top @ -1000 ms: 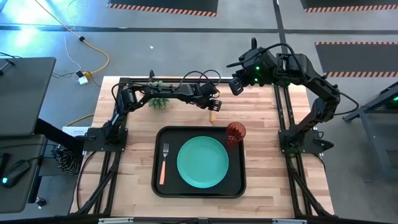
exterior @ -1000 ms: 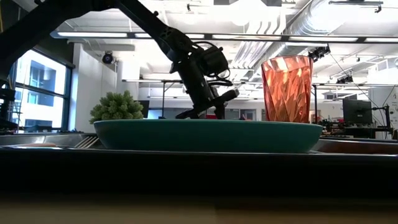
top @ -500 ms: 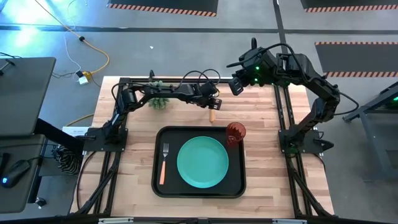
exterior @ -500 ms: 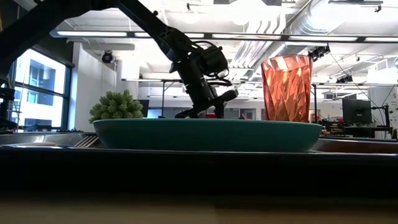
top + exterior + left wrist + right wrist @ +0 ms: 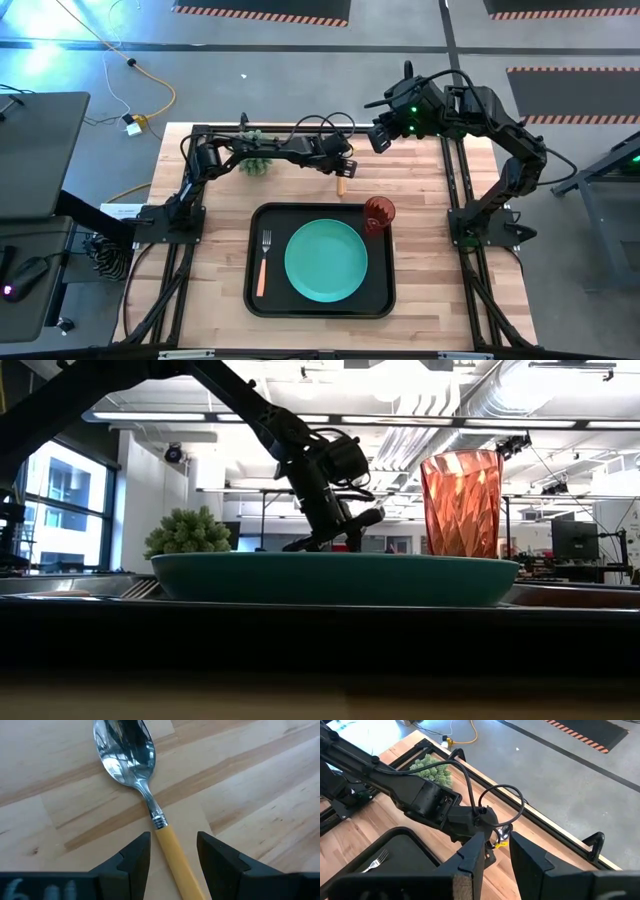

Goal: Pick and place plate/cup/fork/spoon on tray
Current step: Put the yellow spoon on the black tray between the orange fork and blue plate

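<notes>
Spoon (image 5: 145, 795) handle end hidden btwn open left pincer (image 5: 172, 852)

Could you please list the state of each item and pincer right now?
Plate: flat on the tray.
Fork: on the tray, left of the plate.
Cup: upright at the tray's corner.
Spoon: on the table, outside the tray.
Left pincer: open, straddling the spoon's handle.
Right pincer: raised, empty.
</notes>
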Motion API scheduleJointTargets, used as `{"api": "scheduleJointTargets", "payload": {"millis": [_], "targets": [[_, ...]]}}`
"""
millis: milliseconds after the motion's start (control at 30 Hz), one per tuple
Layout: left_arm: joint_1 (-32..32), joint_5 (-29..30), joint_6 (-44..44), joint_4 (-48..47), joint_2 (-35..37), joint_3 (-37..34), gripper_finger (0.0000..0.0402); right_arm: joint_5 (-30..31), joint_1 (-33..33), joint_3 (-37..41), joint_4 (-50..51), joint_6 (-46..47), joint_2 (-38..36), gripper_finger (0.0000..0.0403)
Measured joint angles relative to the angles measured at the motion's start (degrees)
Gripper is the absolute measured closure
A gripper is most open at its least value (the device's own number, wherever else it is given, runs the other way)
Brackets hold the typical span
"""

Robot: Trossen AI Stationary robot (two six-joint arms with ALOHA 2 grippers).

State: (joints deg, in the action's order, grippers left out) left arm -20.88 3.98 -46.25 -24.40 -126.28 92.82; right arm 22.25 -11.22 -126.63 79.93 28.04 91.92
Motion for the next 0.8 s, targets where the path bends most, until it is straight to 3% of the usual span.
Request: {"api": "scheduleJointTargets", "payload": {"millis": [500,800], "targets": [[-2.74,-12.27,1.96,-3.46,0.0,5.96,0.025,0.27,0.0,0.0,0.01,-0.62,0.0,0.032],[-3.05,-12.92,4.26,-20.95,0.02,12.74,0.025,-0.19,0.0,0.0,0.17,-1.02,0.0,0.032]]}}
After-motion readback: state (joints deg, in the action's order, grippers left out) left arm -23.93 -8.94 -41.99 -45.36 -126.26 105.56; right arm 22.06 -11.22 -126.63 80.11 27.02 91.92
